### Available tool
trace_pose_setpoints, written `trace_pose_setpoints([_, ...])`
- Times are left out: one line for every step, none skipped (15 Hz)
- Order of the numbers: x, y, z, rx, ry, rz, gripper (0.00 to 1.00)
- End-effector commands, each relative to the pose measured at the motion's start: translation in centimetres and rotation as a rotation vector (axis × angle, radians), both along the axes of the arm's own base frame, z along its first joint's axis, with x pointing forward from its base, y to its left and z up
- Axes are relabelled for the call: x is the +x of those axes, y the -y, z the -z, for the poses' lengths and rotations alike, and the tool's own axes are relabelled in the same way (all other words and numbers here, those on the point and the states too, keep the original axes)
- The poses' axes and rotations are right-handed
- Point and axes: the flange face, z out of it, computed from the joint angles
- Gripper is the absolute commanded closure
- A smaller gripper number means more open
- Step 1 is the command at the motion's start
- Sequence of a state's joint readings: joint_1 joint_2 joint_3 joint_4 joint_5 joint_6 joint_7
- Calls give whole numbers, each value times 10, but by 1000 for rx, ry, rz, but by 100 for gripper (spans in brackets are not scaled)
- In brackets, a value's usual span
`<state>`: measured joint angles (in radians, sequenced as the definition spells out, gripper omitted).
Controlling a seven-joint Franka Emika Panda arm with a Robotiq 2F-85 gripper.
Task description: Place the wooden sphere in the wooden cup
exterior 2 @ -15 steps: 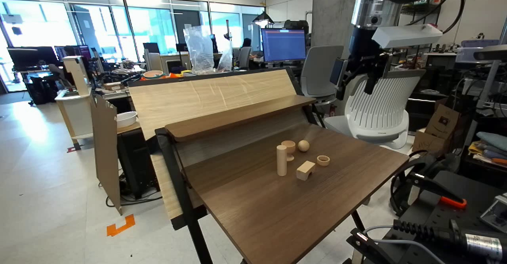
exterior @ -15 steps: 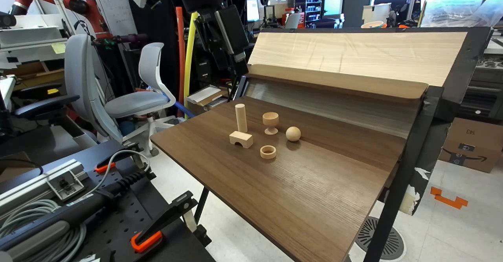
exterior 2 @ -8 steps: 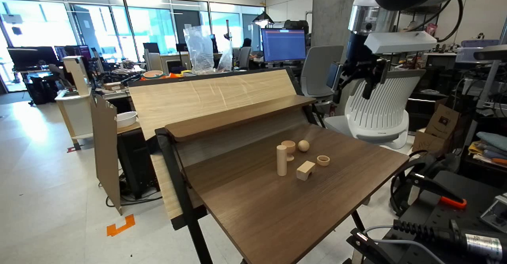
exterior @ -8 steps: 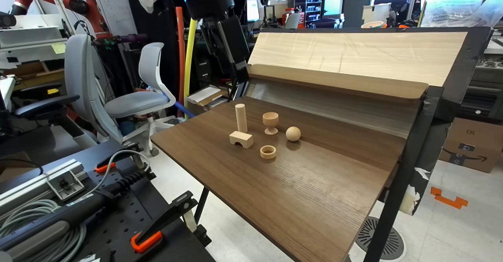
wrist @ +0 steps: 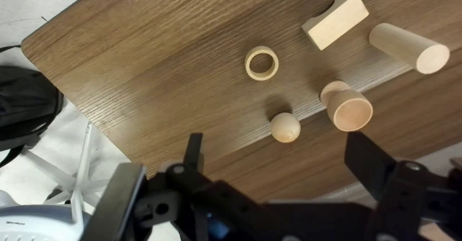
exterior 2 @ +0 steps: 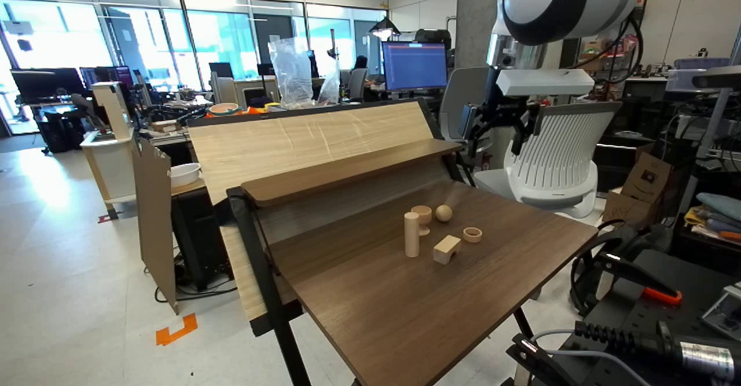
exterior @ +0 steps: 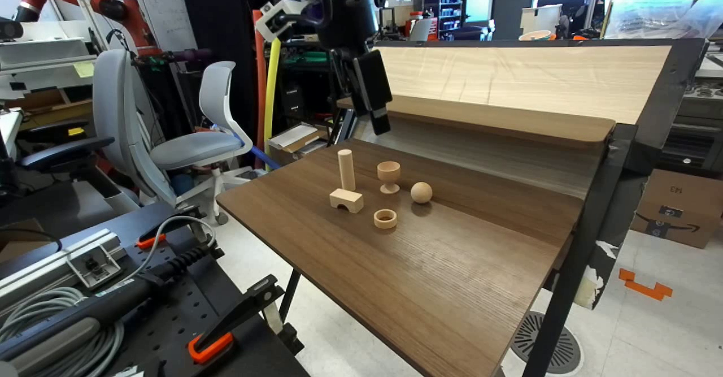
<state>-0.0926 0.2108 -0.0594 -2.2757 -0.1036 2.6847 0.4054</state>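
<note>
The wooden sphere (wrist: 285, 127), a small light-tan ball, rests on the brown table; it also shows in both exterior views (exterior: 421, 193) (exterior 2: 444, 213). The wooden cup (wrist: 352, 111), an egg-cup shape on a short stem and foot, stands upright beside the sphere; its bowl looks empty. It also shows in both exterior views (exterior: 389, 174) (exterior 2: 423, 218). My gripper (exterior 2: 495, 147) is open and empty, held well above the table toward its far end. In the wrist view the sphere appears between the spread fingertips (wrist: 275, 138), and the cup appears just beyond the right fingertip.
A wooden ring (wrist: 261, 63), an arched block (wrist: 336, 20) and a tall cylinder (wrist: 408, 47) stand near the cup and sphere. A raised shelf (exterior: 486, 116) runs along the table's back. A grey chair (exterior 2: 556, 160) stands beyond the table (exterior 2: 417, 316).
My arm and gripper have moved over toward the table and lower, coming nearer the sphere and cup. The wooden pieces have not moved. The gripper stays open.
</note>
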Motion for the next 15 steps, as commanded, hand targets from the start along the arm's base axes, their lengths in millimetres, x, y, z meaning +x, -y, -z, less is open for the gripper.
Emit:
trace_pose_setpoints([37,10,18,-3,20,89,0])
trace_pose_setpoints([45,12,23,4,17,117,0])
trace_pose_setpoints([53,14,29,12,16,142,0])
trace_pose_setpoints([61,15,34,23,21,170,0])
trace_pose_setpoints([68,15,39,33,22,194,0])
trace_pose_setpoints([75,17,45,42,22,215,0])
trace_pose_setpoints([82,17,51,48,20,232,0])
trace_pose_setpoints([88,17,56,54,24,248,0])
trace_pose_setpoints([95,17,61,59,32,266,0])
trace_pose_setpoints([101,19,67,62,34,289,0])
trace_pose_setpoints([107,20,71,69,38,311,0])
trace_pose_setpoints([113,21,75,73,42,329,0])
trace_pose_setpoints([119,23,79,79,37,355,0])
trace_pose_setpoints([124,24,82,84,40,378,0])
trace_pose_setpoints([128,24,86,89,34,402,0])
